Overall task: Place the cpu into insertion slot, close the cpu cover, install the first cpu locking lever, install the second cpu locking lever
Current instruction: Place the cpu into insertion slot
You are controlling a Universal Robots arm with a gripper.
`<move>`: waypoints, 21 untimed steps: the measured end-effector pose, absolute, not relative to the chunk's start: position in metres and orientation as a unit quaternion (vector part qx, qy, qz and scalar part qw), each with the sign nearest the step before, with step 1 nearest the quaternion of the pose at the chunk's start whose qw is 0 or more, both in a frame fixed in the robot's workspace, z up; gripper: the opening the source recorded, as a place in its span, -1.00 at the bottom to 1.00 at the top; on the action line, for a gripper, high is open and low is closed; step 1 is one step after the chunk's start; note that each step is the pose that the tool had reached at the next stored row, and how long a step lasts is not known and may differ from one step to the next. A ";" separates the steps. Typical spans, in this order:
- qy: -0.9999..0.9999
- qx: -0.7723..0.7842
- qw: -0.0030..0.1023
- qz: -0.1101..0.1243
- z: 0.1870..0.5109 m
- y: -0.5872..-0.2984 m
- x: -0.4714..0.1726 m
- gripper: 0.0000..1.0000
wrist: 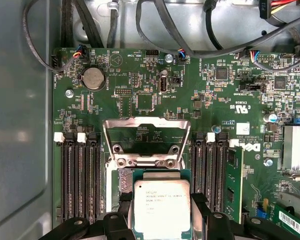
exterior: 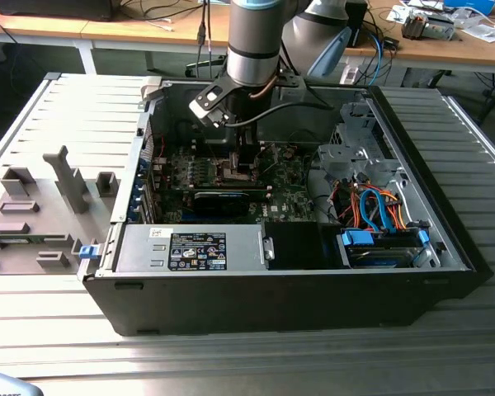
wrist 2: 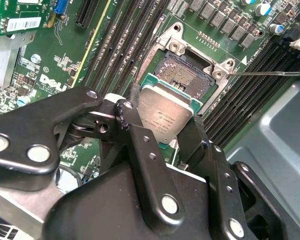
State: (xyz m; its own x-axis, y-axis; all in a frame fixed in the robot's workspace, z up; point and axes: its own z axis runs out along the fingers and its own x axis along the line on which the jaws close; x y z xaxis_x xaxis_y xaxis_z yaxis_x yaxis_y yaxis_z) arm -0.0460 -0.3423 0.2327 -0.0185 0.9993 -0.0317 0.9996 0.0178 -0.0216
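Gripper [wrist 2: 165,121]: narrowed onto the cpu, one finger against each of two opposite edges. The arm reaches straight down into the open computer case [exterior: 272,305].
Held part: the cpu [wrist: 162,207], silvery face up with a green border showing around it. It lies level between the fingers as far as can be judged.
Key relation: the insertion slot [wrist 2: 184,75] sits directly below the cpu and slightly off to the side of it, away from the hinge. In the second wrist view the chip covers the nearer part of the socket, and the dark pin field is bare beyond it.
Alignment: in the first wrist view the chip's edges run close to parallel with the socket's metal rim. A narrow strip of pins shows beside one edge, so I judge there is a small offset.
Contact: cannot tell whether the cpu touches the socket or hangs just above it.
Cpu cover [wrist: 146,123]: swung up and open beyond the socket, clear of the chip, with green board visible through its window.
Locking lever [wrist 2: 270,73]: a thin wire rod angled out from a socket corner, unlatched by the look of it.
Surroundings: black memory slots [wrist: 80,180] flank the socket on both sides on the motherboard [wrist: 155,90].
Stage: the first step, placing the chip, is not yet finished.
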 end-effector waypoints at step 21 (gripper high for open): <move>0.713 0.701 0.004 -0.019 0.229 -0.342 -0.046 0.09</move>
